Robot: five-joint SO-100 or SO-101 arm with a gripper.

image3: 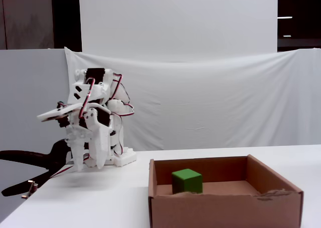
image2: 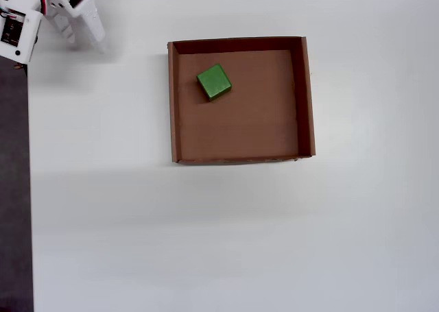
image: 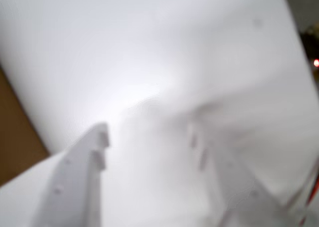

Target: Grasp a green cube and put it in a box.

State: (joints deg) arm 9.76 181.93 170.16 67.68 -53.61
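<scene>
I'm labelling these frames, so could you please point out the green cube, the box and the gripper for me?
green cube (image2: 214, 81): overhead view, on its top face.
box (image2: 307, 99): overhead view, on its right-hand wall.
gripper (image3: 86, 164): fixed view, midway between the two downward-pointing fingertips.

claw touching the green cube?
Apart. Overhead view: claw sits at the top-left corner, bare table between it and the green cube inside the box.
</scene>
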